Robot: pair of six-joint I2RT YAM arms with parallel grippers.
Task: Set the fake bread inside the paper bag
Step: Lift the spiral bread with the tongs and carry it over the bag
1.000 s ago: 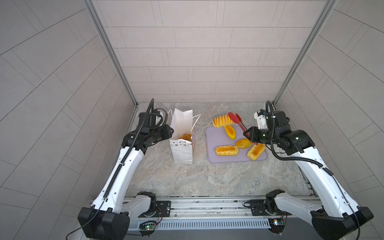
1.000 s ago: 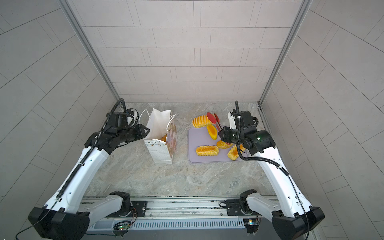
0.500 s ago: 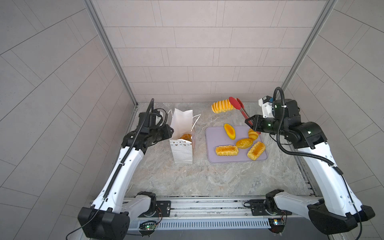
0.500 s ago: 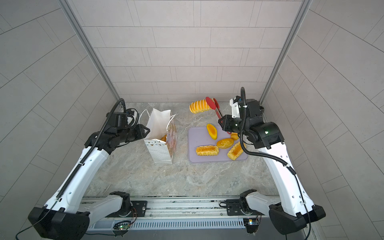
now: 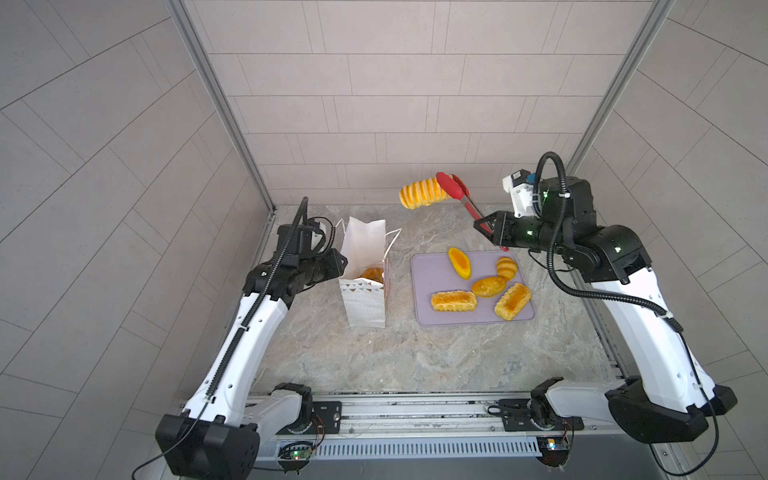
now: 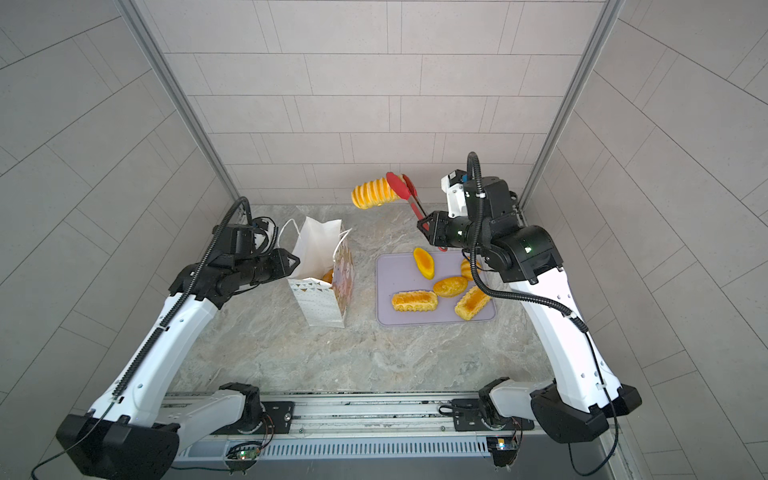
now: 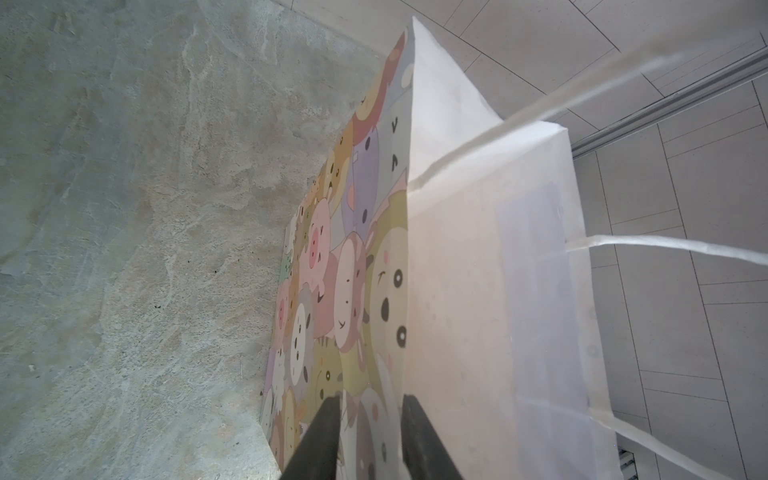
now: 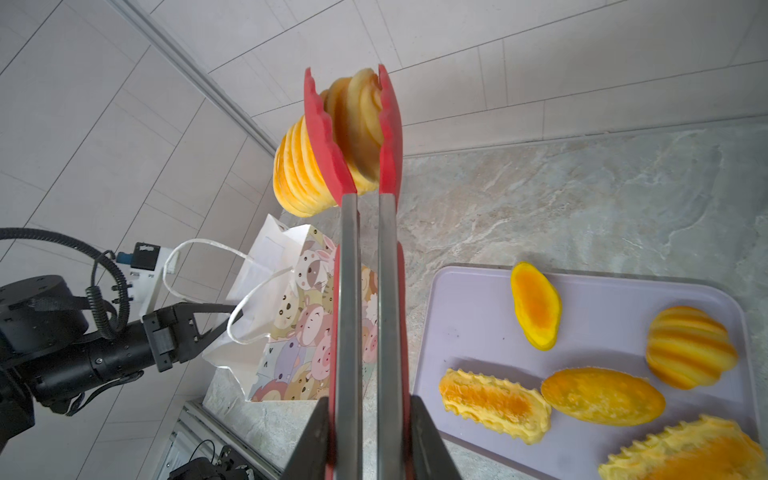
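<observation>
My right end effector [image 5: 484,228] is clenched on red tongs [image 5: 469,205], whose tips pinch a ridged loaf [image 5: 419,196] in the air, long axis crosswise to the tongs. The paper bag [image 5: 365,303] stands lower, toward my left, mouth up; my left end effector [image 5: 341,264] grips its wall. Five pastries [image 5: 453,301] lie on the tray [image 5: 428,274].

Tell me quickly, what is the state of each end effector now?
Left end effector: closed on the wall of the bag.
Right end effector: closed on the tongs, which clamp a loaf.
</observation>
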